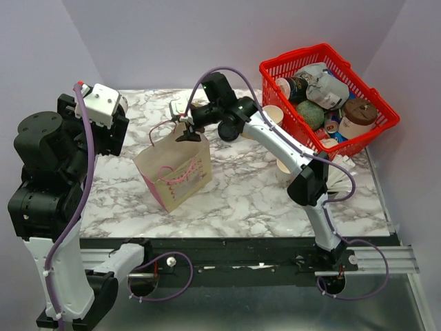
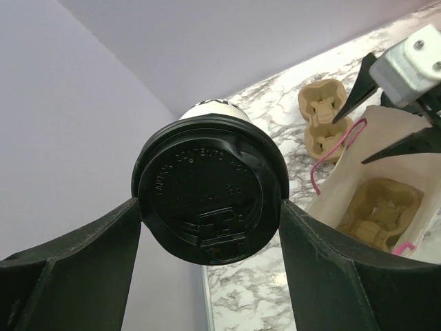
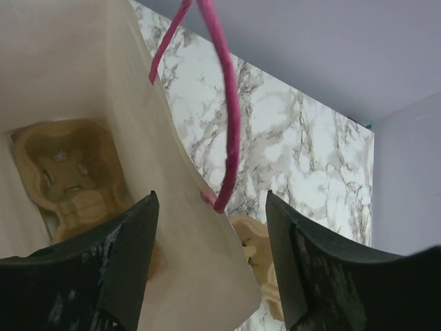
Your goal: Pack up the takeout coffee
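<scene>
Looks like the carry-over step to me. The left gripper [image 2: 210, 210] has its fingers clamped on both sides of the takeout coffee [image 2: 207, 172], with the black lid [image 2: 207, 207] facing the wrist cam. The cup is up in the air, out around 9 o'clock from the paper bag [image 1: 173, 169] in the top view.

The right gripper [image 1: 186, 132] is at the bag's 12 o'clock rim. Its fingers are spread apart and straddle the wall next to the pink handle [image 3: 227, 103]. It isn't pinching anything as far as I can see, so I'd guess it's propping the mouth open.

There's a moulded cup carrier [image 2: 382, 210] down inside the bag and a second carrier [image 2: 322, 121] out on the marble table [image 1: 255, 193].

My guess at the next move: swing the cup toward 3 o'clock over the bag mouth, then lower it into a carrier well, keeping clear of the right fingers and the handle.
</scene>
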`<state>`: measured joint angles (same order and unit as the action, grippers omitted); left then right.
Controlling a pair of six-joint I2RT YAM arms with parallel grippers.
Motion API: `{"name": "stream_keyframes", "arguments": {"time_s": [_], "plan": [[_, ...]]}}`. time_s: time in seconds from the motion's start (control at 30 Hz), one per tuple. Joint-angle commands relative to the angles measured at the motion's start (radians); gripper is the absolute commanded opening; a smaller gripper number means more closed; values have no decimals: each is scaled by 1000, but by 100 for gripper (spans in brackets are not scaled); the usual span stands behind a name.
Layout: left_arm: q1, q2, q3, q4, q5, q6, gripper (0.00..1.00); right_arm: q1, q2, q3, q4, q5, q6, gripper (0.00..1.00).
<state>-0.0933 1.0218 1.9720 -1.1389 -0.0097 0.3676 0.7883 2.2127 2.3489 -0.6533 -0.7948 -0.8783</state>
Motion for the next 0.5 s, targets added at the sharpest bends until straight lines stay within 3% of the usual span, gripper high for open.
{"name": "stream_keyframes", "arguments": {"time_s": [0.0, 0.27, 0.37, 0.4, 0.47], "plan": [[21, -29, -30, 41, 63, -35, 0, 22, 48, 36, -71, 72, -161, 66], [33, -60, -78, 60, 99, -42, 0, 40, 30, 16, -131, 144, -268, 47], [33, -69, -97, 76, 119, -41, 0, 42, -11, -5, -124, 154, -261, 26], [33, -72, -105, 80, 125, -41, 0, 40, -25, -16, -118, 155, -258, 6], [33, -74, -125, 99, 146, -39, 0, 40, -70, -68, -91, 166, -249, 1]]}}
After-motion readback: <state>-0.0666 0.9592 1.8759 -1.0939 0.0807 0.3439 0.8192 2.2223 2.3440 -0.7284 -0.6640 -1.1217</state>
